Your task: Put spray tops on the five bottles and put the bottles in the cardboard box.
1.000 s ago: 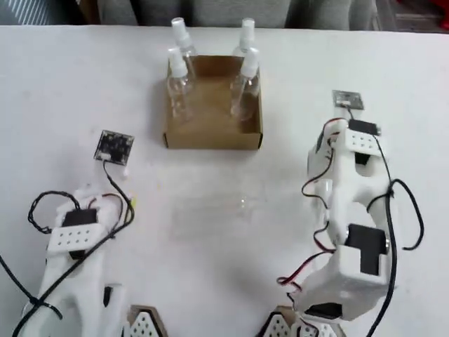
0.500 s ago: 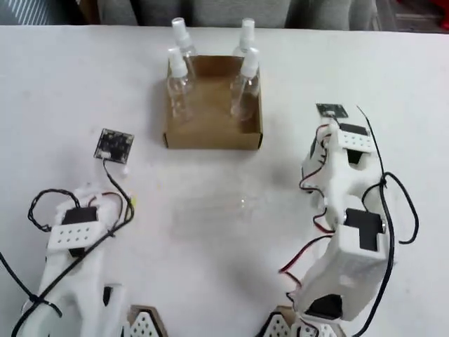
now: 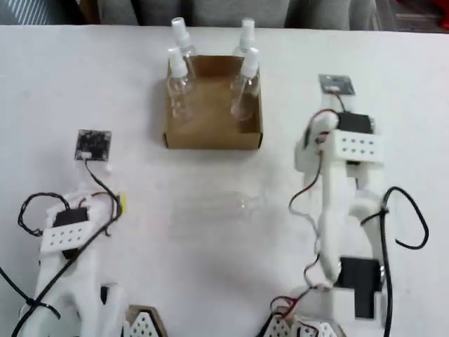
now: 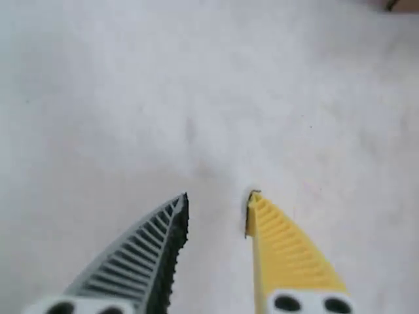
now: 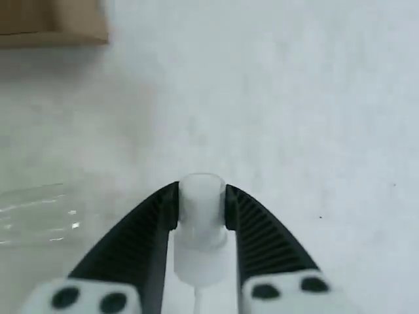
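Spray top gripped, fifth bottle lying loose

Right jaws are clamped on the spray top (image 5: 200, 222); left jaws stand apart, empty. The bottle (image 3: 216, 206) lies mid-frame below the box (image 3: 210, 139) — best to steady it first, then line the top up squarely with its neck.

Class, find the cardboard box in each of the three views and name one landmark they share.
High view: box mid-table, far side.
Right wrist view: its corner beyond the right claw holding a spray top.
Left wrist view: brown sliver at the edge, probably the box.
Shared landmark: the white table.
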You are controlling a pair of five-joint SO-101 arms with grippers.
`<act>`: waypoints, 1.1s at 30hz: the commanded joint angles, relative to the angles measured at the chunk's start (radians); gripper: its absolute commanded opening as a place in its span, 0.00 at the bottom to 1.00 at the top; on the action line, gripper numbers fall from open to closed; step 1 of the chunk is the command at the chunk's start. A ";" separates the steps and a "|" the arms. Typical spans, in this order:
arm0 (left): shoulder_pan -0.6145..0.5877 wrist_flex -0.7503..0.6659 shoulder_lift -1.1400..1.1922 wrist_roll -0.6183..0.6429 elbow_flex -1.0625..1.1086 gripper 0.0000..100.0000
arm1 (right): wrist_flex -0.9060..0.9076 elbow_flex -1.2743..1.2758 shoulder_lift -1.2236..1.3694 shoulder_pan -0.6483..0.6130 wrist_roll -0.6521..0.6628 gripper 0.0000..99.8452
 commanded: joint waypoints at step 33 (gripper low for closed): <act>-0.202 -0.003 0.001 0.083 -0.069 0.16 | 0.054 -0.661 0.506 -0.710 -0.396 0.18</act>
